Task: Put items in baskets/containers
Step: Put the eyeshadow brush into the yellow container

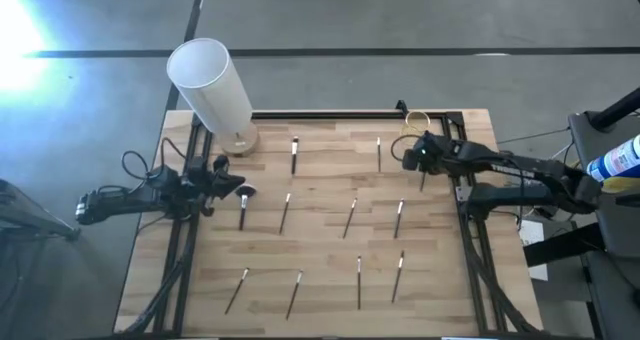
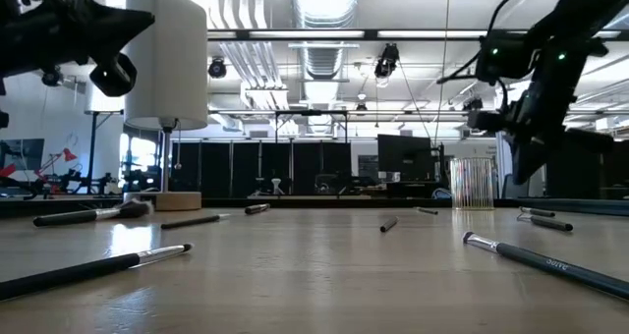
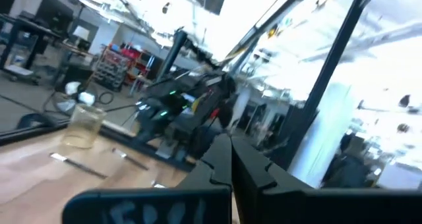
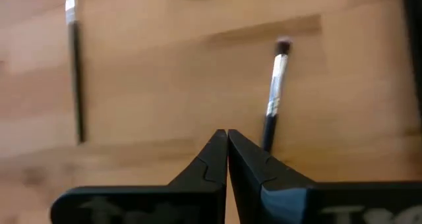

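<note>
Several thin brush-like sticks lie flat on the wooden table [image 1: 330, 250], among them one [image 1: 295, 155] at the far side and one [image 1: 350, 218] in the middle. A small clear yellowish cup [image 1: 418, 120] stands at the far right corner. My right gripper [image 4: 227, 135] is shut and slants down over the table just short of the cup, close to a stick [image 4: 273, 95] with a dark tip. My left gripper [image 3: 231, 151] is shut, raised above the table's left side [image 1: 238, 185], and points across toward the cup [image 3: 82, 125]. Neither gripper holds anything.
A tall white cylinder [image 1: 212, 85] on a round wooden foot stands at the far left corner. Black frame rails [image 1: 470, 240] run along the table's left and right sides. A further stick [image 4: 74, 72] lies beside the right gripper.
</note>
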You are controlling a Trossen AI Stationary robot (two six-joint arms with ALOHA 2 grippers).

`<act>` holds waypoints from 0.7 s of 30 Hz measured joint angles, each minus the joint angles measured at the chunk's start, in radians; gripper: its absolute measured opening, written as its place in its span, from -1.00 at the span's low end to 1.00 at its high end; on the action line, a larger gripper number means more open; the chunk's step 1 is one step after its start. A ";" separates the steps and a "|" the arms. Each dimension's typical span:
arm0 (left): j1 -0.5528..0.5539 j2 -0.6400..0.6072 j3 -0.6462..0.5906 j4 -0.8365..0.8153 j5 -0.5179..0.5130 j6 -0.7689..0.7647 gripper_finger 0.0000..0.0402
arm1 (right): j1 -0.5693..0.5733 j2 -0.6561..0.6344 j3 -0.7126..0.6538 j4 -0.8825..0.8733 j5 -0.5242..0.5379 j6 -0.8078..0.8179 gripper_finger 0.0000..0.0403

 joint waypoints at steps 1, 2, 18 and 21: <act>0.000 0.000 0.000 0.010 0.002 -0.014 -1.00 | -0.020 0.018 0.013 -0.002 -0.001 -0.013 -0.91; 0.000 0.000 0.000 0.019 0.004 -0.025 -1.00 | -0.039 0.034 0.026 -0.011 0.000 -0.020 -0.87; 0.000 0.000 0.000 0.064 -0.116 -0.145 -1.00 | -0.238 0.274 0.050 0.088 0.038 -0.180 -0.43; 0.000 0.000 0.000 0.057 -0.117 -0.147 -1.00 | -0.261 0.320 0.049 0.090 0.031 -0.191 -0.48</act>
